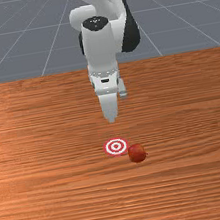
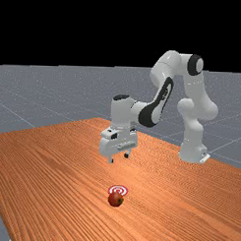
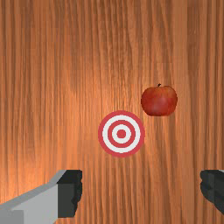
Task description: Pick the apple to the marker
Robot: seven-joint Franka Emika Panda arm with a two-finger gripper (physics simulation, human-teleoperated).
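My gripper [image 2: 119, 159] hangs above the table in the far view, its two fingers apart with nothing between them. In the wrist view the gripper [image 3: 141, 192] likewise stands open. A red apple [image 1: 137, 153] rests on the wood, beside the marker [image 1: 115, 146], a flat red and white ring target. The front view puts the apple to the right of the marker and a little nearer the camera. The wrist view shows a small gap between apple [image 3: 159, 101] and marker [image 3: 121, 134]. The marker lies about straight below the fingers.
The orange-brown table [image 1: 55, 192] spreads around the apple and marker. Its far edge runs behind the hand in the front view. The arm's base [image 2: 192, 152] stands at the table's far side in the far view.
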